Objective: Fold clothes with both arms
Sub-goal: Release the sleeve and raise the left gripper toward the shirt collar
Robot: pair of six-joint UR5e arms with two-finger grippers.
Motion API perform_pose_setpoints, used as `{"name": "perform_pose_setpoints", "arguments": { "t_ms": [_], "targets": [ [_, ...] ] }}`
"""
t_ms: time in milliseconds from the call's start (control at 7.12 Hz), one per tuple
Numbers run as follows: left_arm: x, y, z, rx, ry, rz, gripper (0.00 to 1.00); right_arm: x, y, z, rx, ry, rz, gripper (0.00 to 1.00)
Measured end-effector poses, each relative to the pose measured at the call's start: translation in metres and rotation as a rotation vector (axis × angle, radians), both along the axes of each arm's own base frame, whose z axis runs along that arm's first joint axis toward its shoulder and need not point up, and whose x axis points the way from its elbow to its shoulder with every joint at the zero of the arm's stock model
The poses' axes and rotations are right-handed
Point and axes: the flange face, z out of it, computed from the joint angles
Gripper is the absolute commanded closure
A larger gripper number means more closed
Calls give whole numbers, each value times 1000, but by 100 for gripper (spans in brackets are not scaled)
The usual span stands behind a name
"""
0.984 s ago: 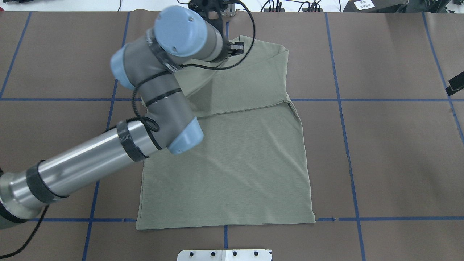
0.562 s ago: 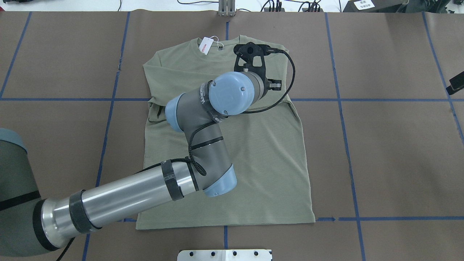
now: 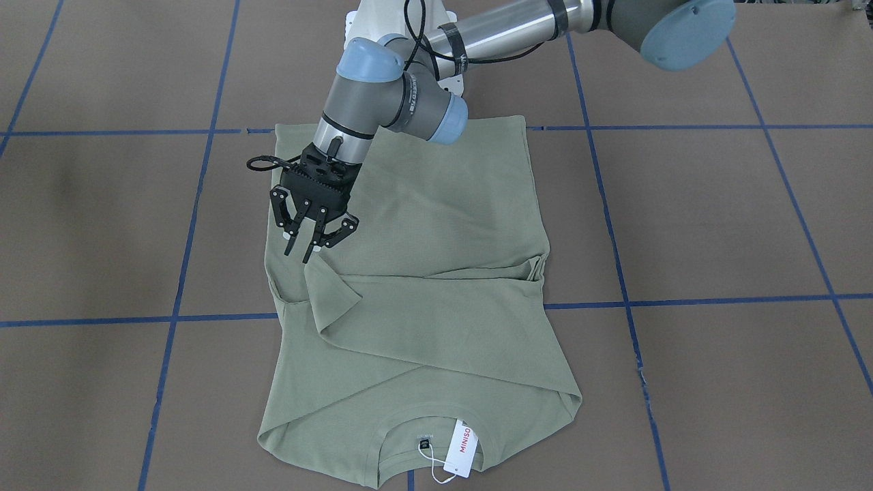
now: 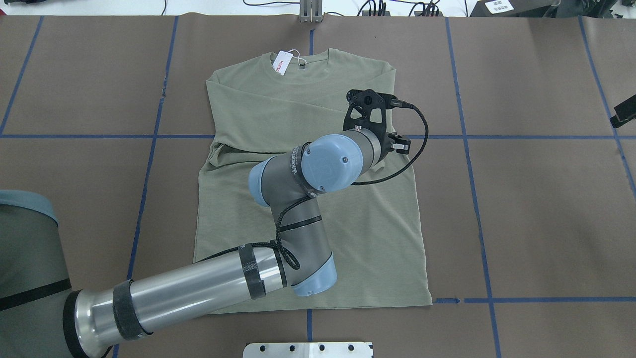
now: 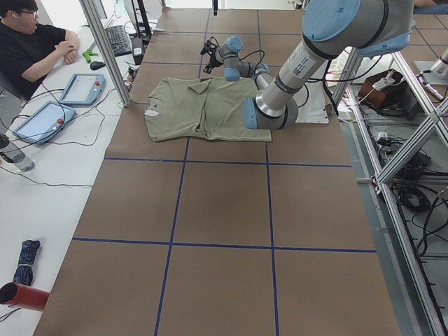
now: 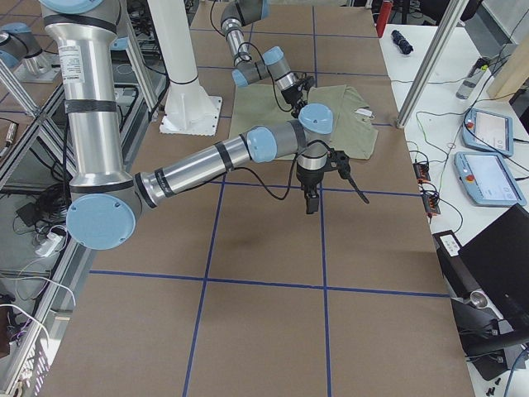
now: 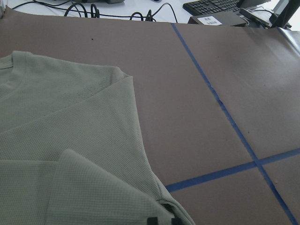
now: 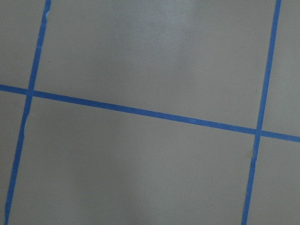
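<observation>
Over the shirt's edge, my left gripper hovers, jaws parted and empty, just above the folded sleeve. Shirt lies flat mid-worktop. The risk: a fingertip snags the knit and drags that sleeve open. Right gripper sits off the shirt; whether it's parted, I cannot tell.

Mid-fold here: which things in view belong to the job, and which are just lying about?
Job: shirt, left gripper, right gripper.
Lying about: keyboard, tablet, red tube, all on the side table.
</observation>
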Motion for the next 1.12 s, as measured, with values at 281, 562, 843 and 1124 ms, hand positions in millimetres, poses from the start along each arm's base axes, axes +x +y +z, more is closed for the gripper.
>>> {"name": "perform_pose_setpoints", "arguments": {
  "t_ms": [281,562,843,1124],
  "targets": [
    [-21,-14,0,23,-17,64,0,-14,-15,-30,76,-28,-8,0],
    [-85,-61,23,-24,-156,162,0,-70,-39,-72,136,-87,23,2],
    [-187,-105,93,-60,-252,224,0,-180,-62,-131,135,-100,69,7],
    [-282,-124,158,-5,-310,288,0,-295,-68,-182,114,-77,126,17]
  ]
}}
